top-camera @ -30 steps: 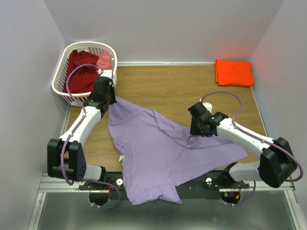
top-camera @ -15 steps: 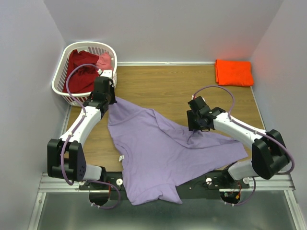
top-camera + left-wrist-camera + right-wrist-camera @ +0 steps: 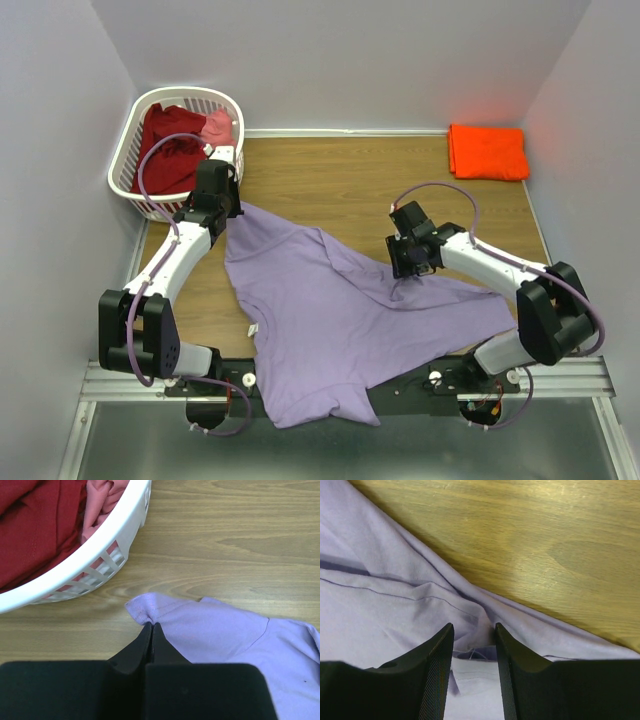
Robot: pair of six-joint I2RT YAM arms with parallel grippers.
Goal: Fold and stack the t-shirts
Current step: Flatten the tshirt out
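left gripper [image 3: 150, 626] pinching fully closed on the lavender t-shirt [image 3: 225, 632] at its hem corner, cloth spreading rightward of those fingers, right gripper [image 3: 472, 630] straddling a bunched fold, fingers narrowly apart, clamping or not unclear

left jaws tight together, right jaws narrowly apart

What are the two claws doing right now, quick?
Left claw: closed, pinching a corner of the purple shirt.
Right claw: open, over a bunched fold of that shirt.
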